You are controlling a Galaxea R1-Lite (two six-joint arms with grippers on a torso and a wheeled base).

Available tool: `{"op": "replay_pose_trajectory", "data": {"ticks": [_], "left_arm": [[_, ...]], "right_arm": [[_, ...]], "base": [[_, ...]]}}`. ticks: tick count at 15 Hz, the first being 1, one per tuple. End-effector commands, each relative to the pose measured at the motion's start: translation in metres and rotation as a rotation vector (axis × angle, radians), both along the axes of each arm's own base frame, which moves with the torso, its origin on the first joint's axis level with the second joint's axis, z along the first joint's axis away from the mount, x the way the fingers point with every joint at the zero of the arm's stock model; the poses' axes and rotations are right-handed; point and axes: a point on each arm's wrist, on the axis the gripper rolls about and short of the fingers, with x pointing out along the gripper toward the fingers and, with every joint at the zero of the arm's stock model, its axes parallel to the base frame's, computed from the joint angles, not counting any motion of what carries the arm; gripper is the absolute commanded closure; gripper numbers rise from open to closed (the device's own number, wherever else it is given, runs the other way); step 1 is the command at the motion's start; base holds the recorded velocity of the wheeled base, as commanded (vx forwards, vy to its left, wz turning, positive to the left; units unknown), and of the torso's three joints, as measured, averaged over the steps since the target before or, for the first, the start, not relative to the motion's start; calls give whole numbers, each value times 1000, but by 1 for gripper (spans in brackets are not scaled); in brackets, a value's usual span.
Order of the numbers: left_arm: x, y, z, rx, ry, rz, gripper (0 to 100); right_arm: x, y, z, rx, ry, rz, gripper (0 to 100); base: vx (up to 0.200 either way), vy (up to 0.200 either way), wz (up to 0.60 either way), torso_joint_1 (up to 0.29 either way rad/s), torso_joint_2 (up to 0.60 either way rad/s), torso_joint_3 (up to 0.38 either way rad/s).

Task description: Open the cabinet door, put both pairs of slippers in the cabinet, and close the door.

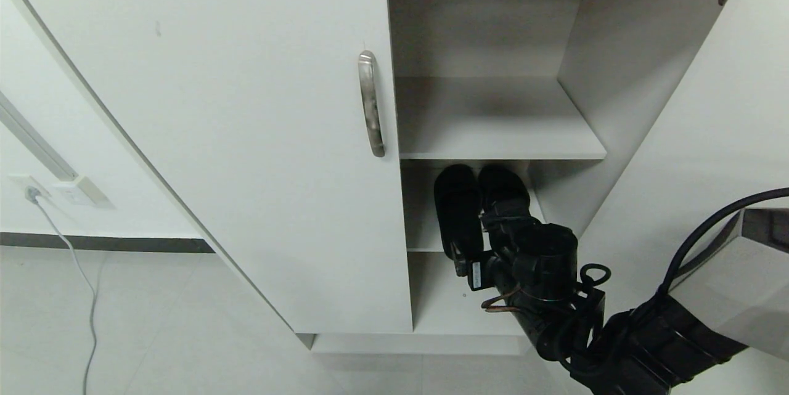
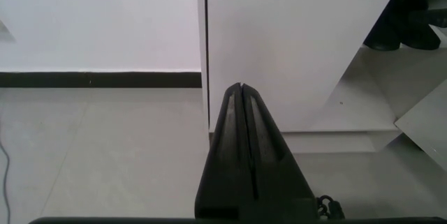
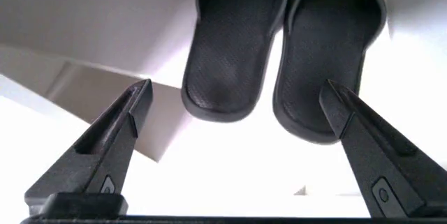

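Your right pincer (image 3: 236, 90) is standing wide, holding nothing. One pair of black slippers (image 3: 230, 49) is lying just ahead of its tips, on a shelf (image 1: 422, 228) inside the cabinet (image 1: 493, 19). The cabinet door (image 1: 709, 136) is hanging open beside that pincer. Your left pincer (image 2: 241, 91) is sitting pressed shut, empty. You are roughly halfway, by my reading: second pair and door closing are remaining.

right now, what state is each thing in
left door, shut
right door, swung open
slippers, one pair side by side on the lower shelf, not gripped
right gripper, open, at the slippers' heels
left gripper, shut, empty
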Motion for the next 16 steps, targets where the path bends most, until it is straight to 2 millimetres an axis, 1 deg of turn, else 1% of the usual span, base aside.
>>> {"op": "replay_pose_trajectory", "data": {"ticks": [1,2,9,16], "left_arm": [[0,0,0,0,1,0,100],[0,0,0,0,1,1,100],[0,0,0,-2,1,4,100],[0,0,0,-2,1,3,100]], "right_arm": [[-2,0,0,-2,2,4,0],[-3,0,-1,-7,6,6,0],[-7,2,2,-5,-1,17,0],[-11,-4,5,-7,1,14,0]], "base": [[-200,0,0,2,2,-7],[-200,0,0,-2,2,2],[0,0,0,0,0,0],[0,0,0,1,1,16]]}}
